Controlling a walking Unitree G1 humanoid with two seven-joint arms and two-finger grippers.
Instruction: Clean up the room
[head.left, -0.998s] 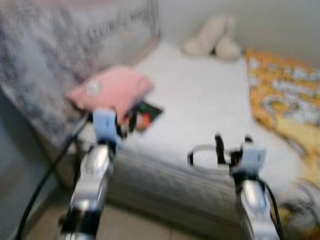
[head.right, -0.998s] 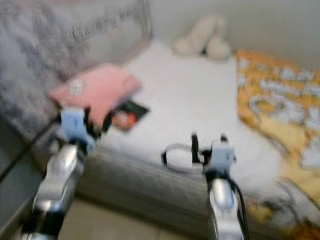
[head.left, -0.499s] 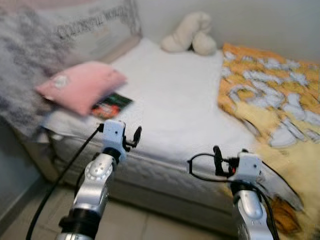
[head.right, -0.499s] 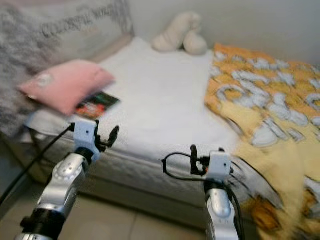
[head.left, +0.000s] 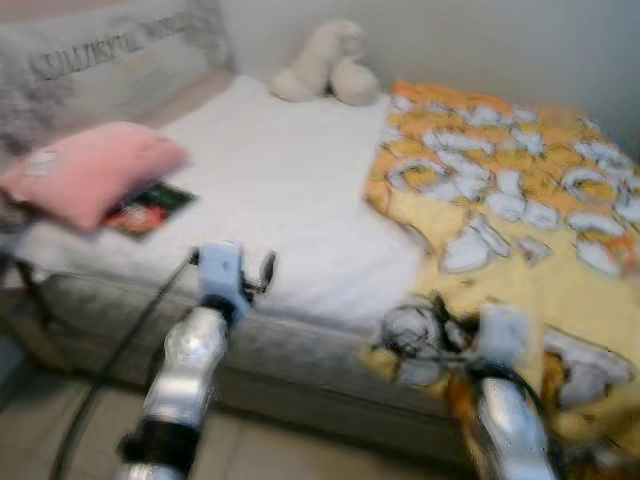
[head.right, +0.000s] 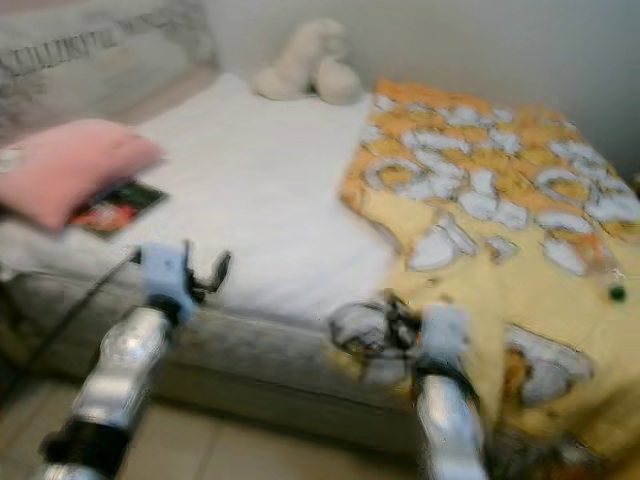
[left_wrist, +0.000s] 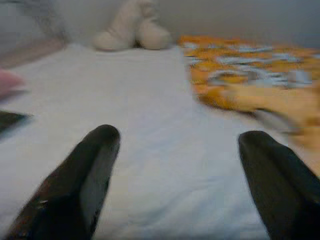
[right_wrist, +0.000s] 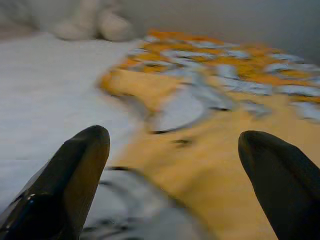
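Left eye view: rumpled yellow blanket (blurry)

We see even, soft indoor light, no glare, no hard shadows. Head views smear w/ motion blur, worst on right gripper & blanket. Wrist views blur too; fingers near the lens are out of focus, dark.

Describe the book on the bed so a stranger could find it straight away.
Start at the bed with the white sheet. By its near left corner lies a pink pillow; the book pokes out from under it, flat, dark-covered with red, unlike the pale bedding around it.
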